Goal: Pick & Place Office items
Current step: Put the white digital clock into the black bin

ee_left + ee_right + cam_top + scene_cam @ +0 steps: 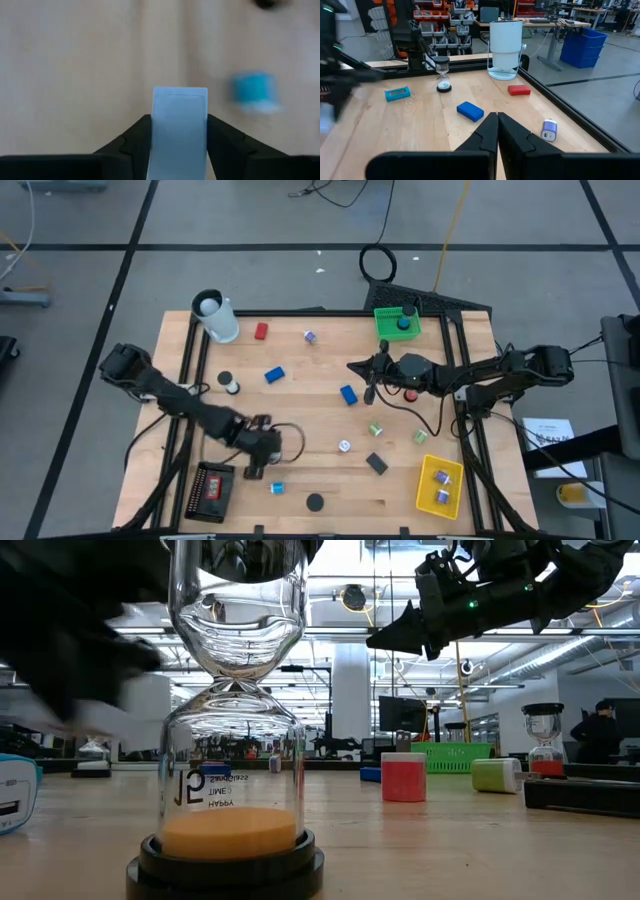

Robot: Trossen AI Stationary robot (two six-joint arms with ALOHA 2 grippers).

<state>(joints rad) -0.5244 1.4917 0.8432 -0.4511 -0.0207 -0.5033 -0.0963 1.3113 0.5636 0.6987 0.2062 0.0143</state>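
My left gripper (258, 448) is over the table's near left part and is shut on a pale blue block (180, 127); in the high view the gripper hides that block. On the wood beside it lie a teal piece (255, 91) (277, 488) and a dark round disc (315, 502). My right gripper (368, 372) (497, 131) hovers shut and level over the table's middle, touching nothing. Two blue blocks (274, 375) (348, 393), a red block (261, 331) and small USB chargers lie scattered on the table. My left gripper pinches the pale blue block by its two opposite long sides (156, 131) between its two fingers (131, 137). The fingers slant down from above and lie along those sides. The block's end sticks out past the fingertips, and the block is held above the wooden top.
A black mesh tray (210, 490) sits at the near left, a yellow tray (425, 492) at the near right, and a green tray (385, 328) at the far right. A white cup (215, 317) stands at the far left. An hourglass (232, 740) stands close to the low camera.
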